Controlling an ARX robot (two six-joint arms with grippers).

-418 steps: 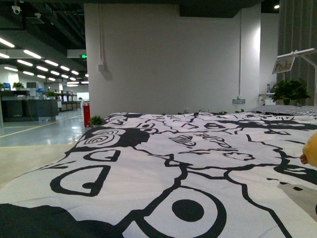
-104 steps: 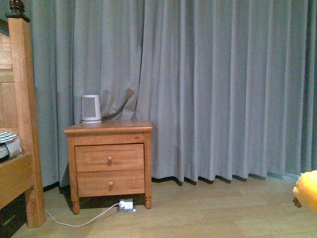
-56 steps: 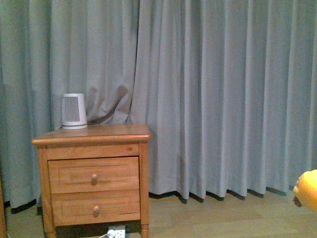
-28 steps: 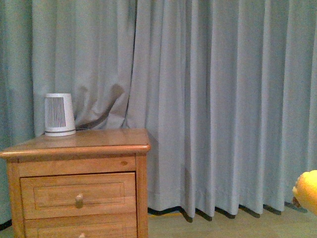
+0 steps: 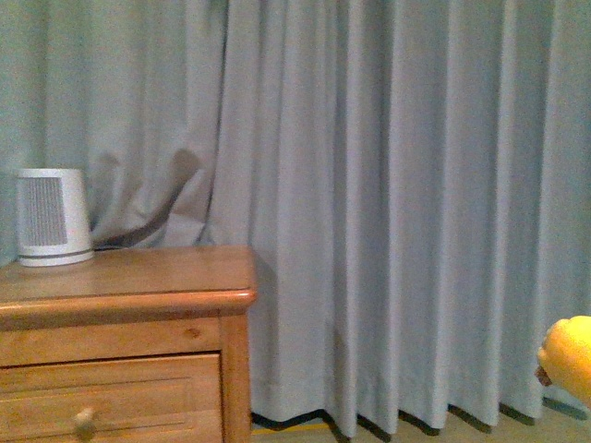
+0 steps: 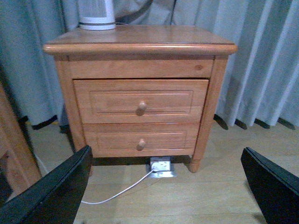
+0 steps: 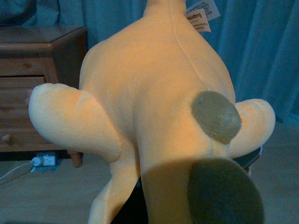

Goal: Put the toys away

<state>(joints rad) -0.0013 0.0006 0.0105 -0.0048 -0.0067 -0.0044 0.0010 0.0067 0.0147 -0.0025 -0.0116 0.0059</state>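
Right of the wooden nightstand (image 6: 140, 42), the orange plush toy (image 7: 159, 93) hangs in the right claw's pinch, I think; its fingers are hidden. The left claw (image 6: 166, 184), spread wide, faces the drawers (image 6: 107, 100) from closer.

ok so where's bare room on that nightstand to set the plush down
Nightstand top is bare for the plush, from the white unit at its back corner to the front edge and the end by the curtain. Floor beneath is crowded: power strip and cord.
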